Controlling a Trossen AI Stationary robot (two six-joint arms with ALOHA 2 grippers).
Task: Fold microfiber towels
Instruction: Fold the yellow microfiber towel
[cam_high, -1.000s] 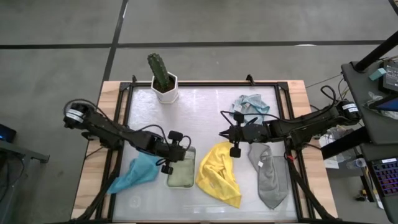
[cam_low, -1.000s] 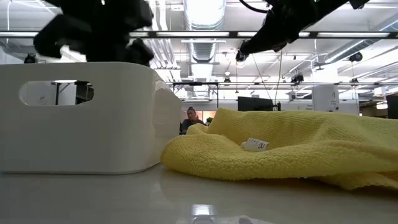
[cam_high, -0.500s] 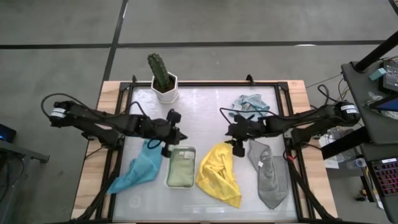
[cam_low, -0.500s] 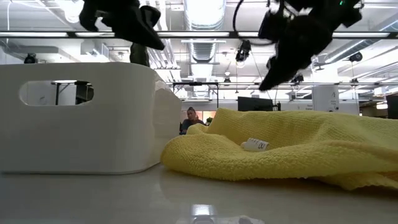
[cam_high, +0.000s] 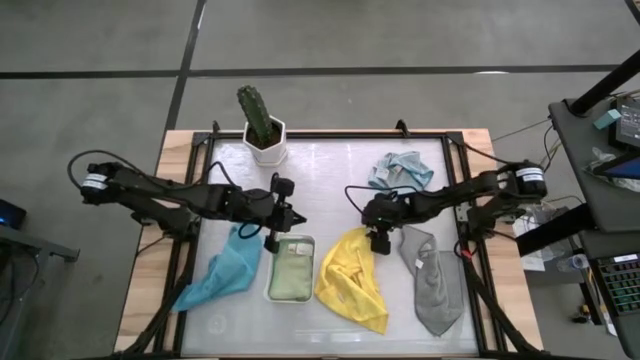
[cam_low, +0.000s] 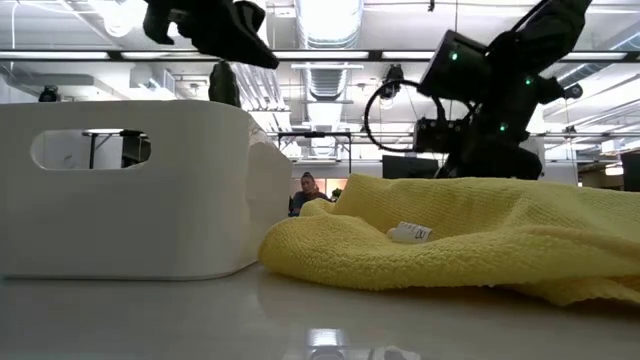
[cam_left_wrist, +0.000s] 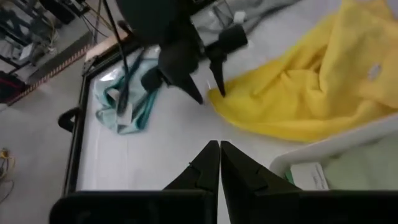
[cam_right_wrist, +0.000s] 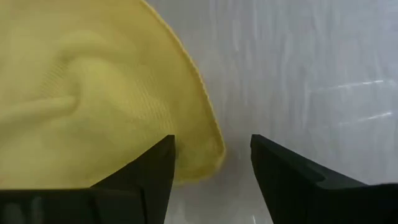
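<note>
So far you are looking at 1 towel done out of 5. The pale green towel (cam_high: 291, 279) is lying folded flat inside the white tray (cam_high: 291, 297), and that tray is the handiest landmark for everything else.

Just beside the tray on its left, the teal towel (cam_high: 220, 277) is lying loose and crumpled on the table (cam_high: 320, 165). Just beside the tray on its right, the yellow towel (cam_high: 353, 280) is sprawling unfolded, and in the low view its edge is bunching up close to the tray's wall. Farther right of the tray, past the yellow one, the grey towel (cam_high: 432, 282) is lying in a long rumpled strip. The light blue towel (cam_high: 402, 169) is sitting in a heap well beyond the tray, toward the table's far right corner. So 4 are waiting.

Your right gripper (cam_high: 378, 238) is down at the yellow towel's far corner, up and right of the tray. Its fingers (cam_right_wrist: 149, 180) are standing wide apart with the towel's edge between them, and they are gripping nothing. You are judging it right if you read this as the start of the yellow fold.

Your left gripper (cam_high: 288, 216) is hanging high above the tray's far end, its fingers (cam_left_wrist: 208, 168) pressed together and empty. A potted cactus (cam_high: 262, 125) is standing well behind the tray.
</note>
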